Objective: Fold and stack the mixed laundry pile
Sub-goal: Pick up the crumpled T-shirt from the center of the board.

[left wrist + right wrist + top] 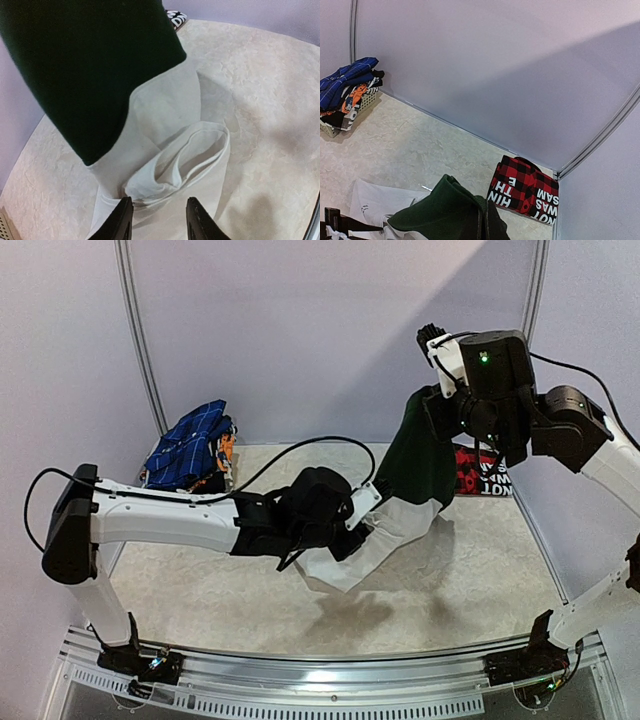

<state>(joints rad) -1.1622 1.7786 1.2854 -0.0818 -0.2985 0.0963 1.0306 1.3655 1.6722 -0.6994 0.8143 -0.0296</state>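
the right hand [482,226] is clamped on the dark green part [415,455] of the white t-shirt [385,530] and holds it high over the desk [480,575], toward the far edge. the white body hangs slantwise down to the left hand [159,212]. that hand's fingers [122,220] stand part-way apart with a rolled white fold right at their tips. whether they really pinch it i cannot tell.

risks, as i judge them: if the left hand has only a loose layer, the hem could slide out once the shirt is stretched, and the garment would sag into a heap. the fold looks doubled, so a grip there may catch two layers and give a twisted fold. pulling too hard could tug the green part from the right hand.

around: the folded red-and-black plaid shirt [525,190] lies in the far right corner, close behind the hanging cloth — a swing could brush it. the white basket [364,102], with the blue checked cloth [195,440] on top, sits at the far left corner — well apart.
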